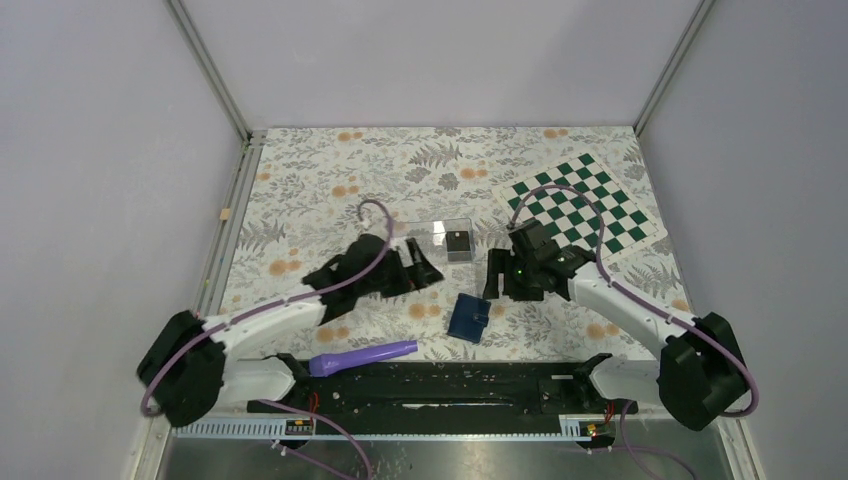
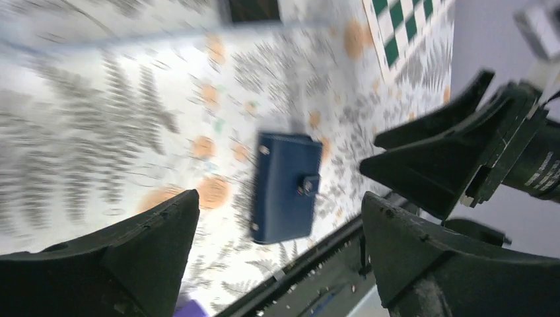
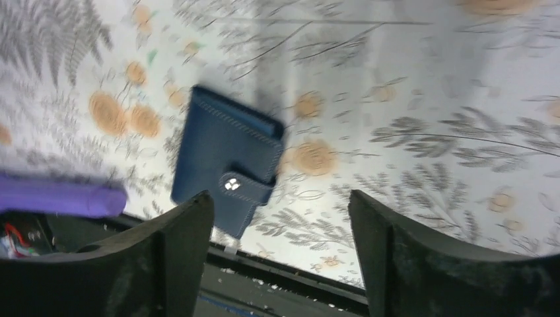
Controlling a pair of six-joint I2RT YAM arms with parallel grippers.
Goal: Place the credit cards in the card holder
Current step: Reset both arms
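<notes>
The card holder (image 1: pixel 468 317) is a navy wallet lying flat on the floral cloth, folded over with its snap tab across the front. It also shows in the left wrist view (image 2: pixel 285 187) and the right wrist view (image 3: pixel 224 168). My left gripper (image 1: pixel 427 266) hovers up and left of it, open (image 2: pixel 280 214) with nothing between the fingers. My right gripper (image 1: pixel 497 284) hangs just up and right of it, also open (image 3: pixel 280 211) and holding nothing. A small dark rectangle (image 1: pixel 459 241) sits in the clear box (image 1: pixel 440 226).
A purple tube-shaped object (image 1: pixel 362 357) lies at the near edge by the left arm's base. A green-and-white checkered mat (image 1: pixel 590 205) lies at the back right. The black rail (image 1: pixel 450 385) runs along the table's front, close to the card holder.
</notes>
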